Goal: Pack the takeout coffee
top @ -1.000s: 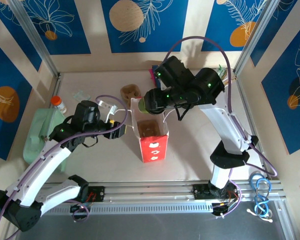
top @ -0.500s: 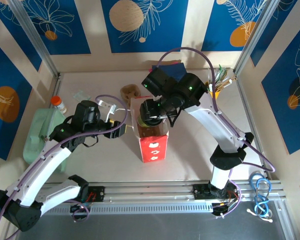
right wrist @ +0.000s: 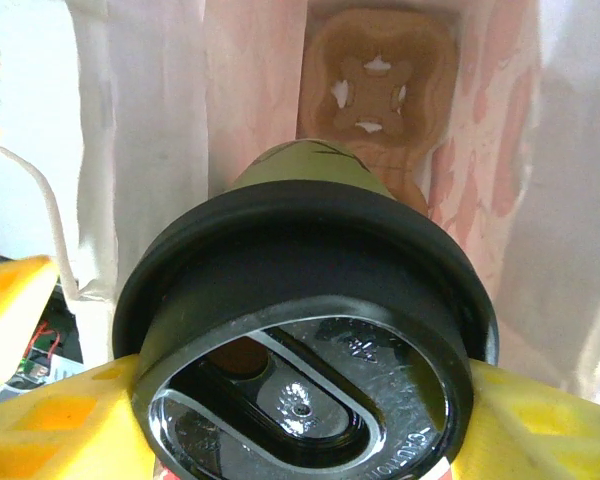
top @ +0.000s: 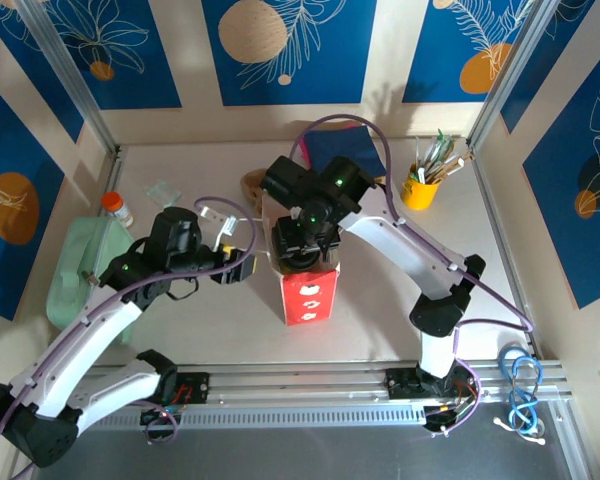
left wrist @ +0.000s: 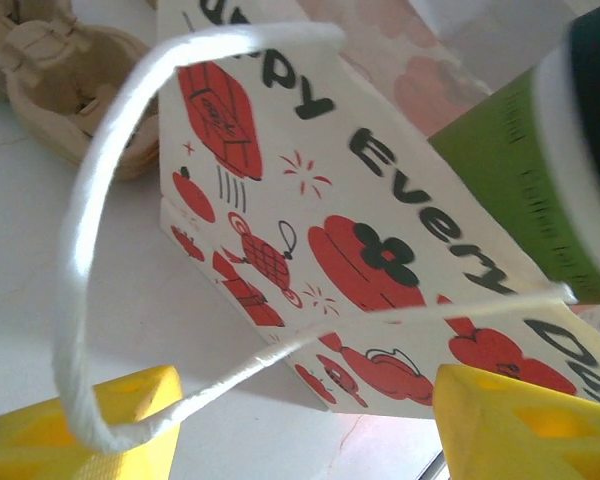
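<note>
Red-and-white paper bag [top: 306, 292] stands mid-counter [top: 200, 330], mouth up. Over the last second the right arm has mostly lowered and now sits directly above that mouth. The yellow pot [top: 417, 188] it had been covering is in plain sight again. The right fingers [right wrist: 55, 420] clamp the takeout coffee [right wrist: 305, 310] on either side by the sides of its black lid; the cup's side reads green here. The cup hangs upright at the bag's mouth, above the brown pulp carrier [right wrist: 375, 90] on the bag floor, not yet seated. The left fingers [left wrist: 520, 420] stand wide, unchanged, with the white cord handle [left wrist: 80, 250] looped between them, apparently holding the bag open. Judged: the carry is done; lowering into a carrier well remains.
</note>
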Robot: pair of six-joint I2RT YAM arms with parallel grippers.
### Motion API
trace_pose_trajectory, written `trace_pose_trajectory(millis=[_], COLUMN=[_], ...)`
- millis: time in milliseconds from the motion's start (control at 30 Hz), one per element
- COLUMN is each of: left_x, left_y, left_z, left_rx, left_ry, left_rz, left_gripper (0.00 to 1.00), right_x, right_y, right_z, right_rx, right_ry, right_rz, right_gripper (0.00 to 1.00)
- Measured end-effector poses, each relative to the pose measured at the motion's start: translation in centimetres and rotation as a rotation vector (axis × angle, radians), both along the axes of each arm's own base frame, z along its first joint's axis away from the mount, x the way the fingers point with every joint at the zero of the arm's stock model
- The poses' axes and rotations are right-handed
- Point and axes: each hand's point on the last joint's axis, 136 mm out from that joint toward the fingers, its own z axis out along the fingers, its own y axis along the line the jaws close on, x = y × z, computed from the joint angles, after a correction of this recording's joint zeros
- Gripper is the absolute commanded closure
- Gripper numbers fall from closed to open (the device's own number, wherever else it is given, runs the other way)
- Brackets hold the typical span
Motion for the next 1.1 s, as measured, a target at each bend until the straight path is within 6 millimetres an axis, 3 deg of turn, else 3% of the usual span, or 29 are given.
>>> trace_pose_trajectory(millis=[433, 867, 1100], left_x=[-1.4, -3.0, -3.2], left_y=[-1.2, -3.9, -4.1], left_z=[-0.3, -1.9, -2.1], left_rx=[-0.020, -0.002, 0.013], left_ry=[-0.007, 0.000, -0.009], left_rz=[-0.068, -0.184, -0.195], left_gripper=[0.33, 0.33, 0.32], right_x=[-0.7, -0.2, 0.0], right_y=[0.0, -1.0, -1.4], right_z=[-2.0, -3.3, -4.0], right_rx=[-0.044, -0.079, -0.095], right_ry=[0.067, 0.099, 0.124], right_rz=[0.009, 0.006, 0.020], right_gripper=[0.43, 0.43, 0.45])
